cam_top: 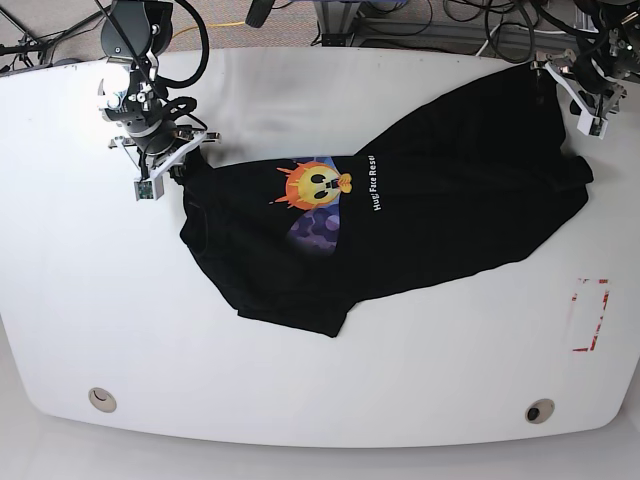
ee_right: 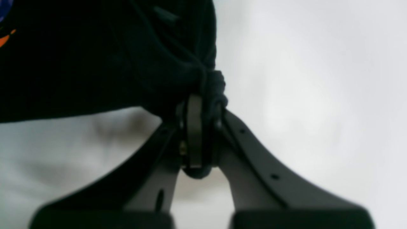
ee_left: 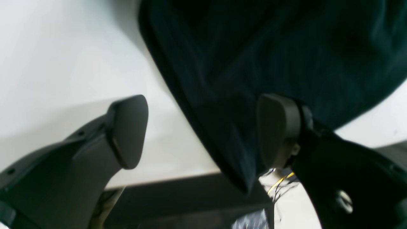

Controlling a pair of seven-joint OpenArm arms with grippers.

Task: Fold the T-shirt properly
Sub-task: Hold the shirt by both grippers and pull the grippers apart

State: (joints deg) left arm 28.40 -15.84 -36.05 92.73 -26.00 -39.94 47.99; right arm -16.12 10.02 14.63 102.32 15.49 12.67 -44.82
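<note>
The black T-shirt (cam_top: 400, 215) lies spread but skewed across the white table (cam_top: 320, 380), its printed patch (cam_top: 318, 190) facing up. At the shirt's far corner, by the table's back edge, the left gripper (ee_left: 203, 130) stands released, its jaws straddling the hem without pinching it. On the side nearer the patch, the right gripper (ee_right: 203, 111) is clenched on a bunched twist of the shirt's edge. With only one corner held, a pull would likely drag the cloth sideways and crease it. The bunched grip may also carry a wrinkle into the fold.
</note>
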